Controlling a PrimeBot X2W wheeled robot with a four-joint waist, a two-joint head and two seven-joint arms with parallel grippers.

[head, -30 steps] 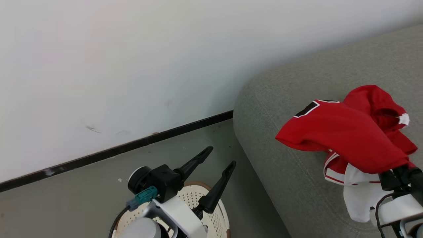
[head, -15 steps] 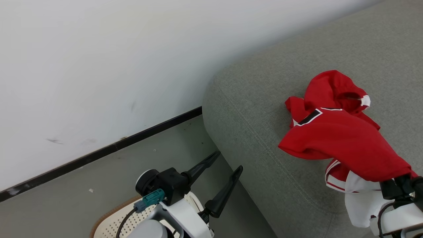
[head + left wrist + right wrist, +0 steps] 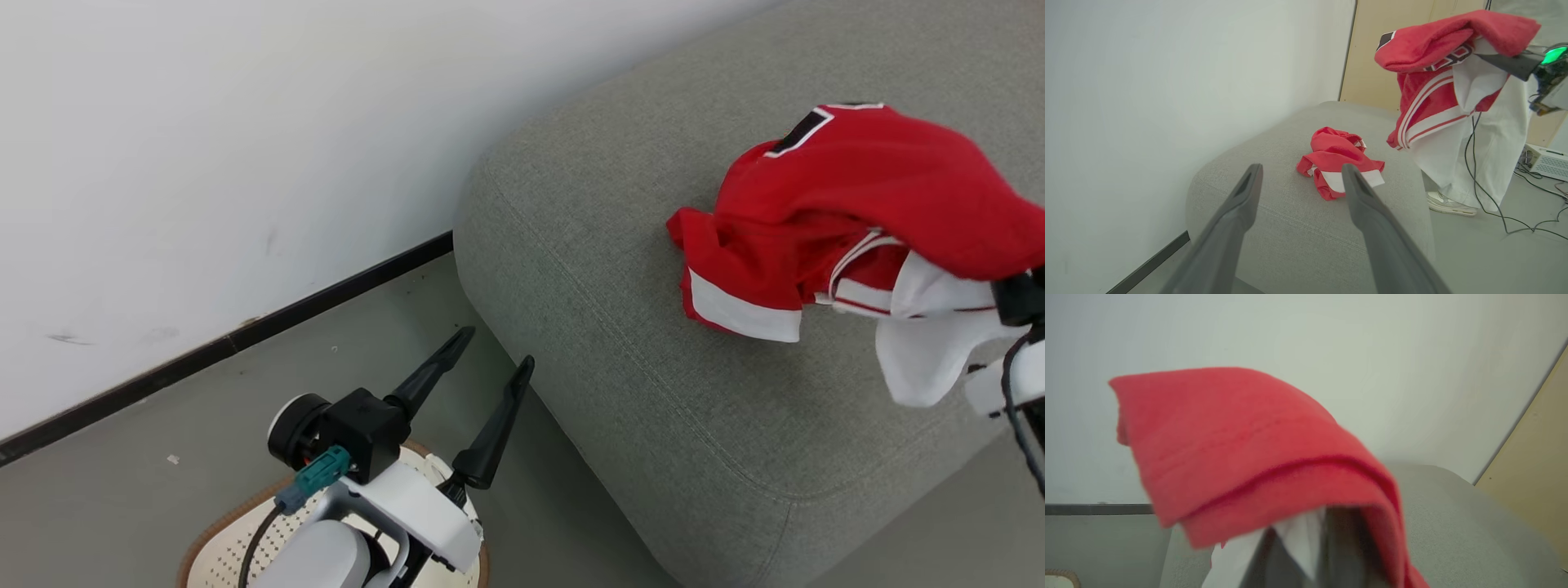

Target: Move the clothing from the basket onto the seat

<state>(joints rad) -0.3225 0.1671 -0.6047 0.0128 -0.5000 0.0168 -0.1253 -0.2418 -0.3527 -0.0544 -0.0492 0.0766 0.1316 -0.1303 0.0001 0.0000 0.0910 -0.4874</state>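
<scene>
My right gripper (image 3: 1016, 298) is shut on a bright red garment of the clothing (image 3: 865, 171) with white bands. It holds the garment in the air above the grey seat (image 3: 637, 327). In the left wrist view the right gripper (image 3: 1488, 58) carries that hanging garment (image 3: 1437, 45) above the seat (image 3: 1290, 228). A second red garment (image 3: 1337, 165) lies crumpled on the cushion. In the right wrist view red cloth (image 3: 1241, 449) drapes over the fingers. My left gripper (image 3: 496, 347) is open and holds nothing, just left of the seat's corner. Below its arm sits the basket (image 3: 200, 551).
A white wall with a black baseboard (image 3: 245, 335) runs behind the grey floor. Beyond the seat a person's white trouser leg (image 3: 1494, 155) and shoe (image 3: 1449, 203) stand beside a beige panel (image 3: 1392, 53). Cables (image 3: 1515, 220) and a white box (image 3: 1545, 161) lie on the floor.
The head camera has shifted, so the seat shows further left. My right gripper has raised the red garment higher and further in over the seat. The left gripper stays open.
</scene>
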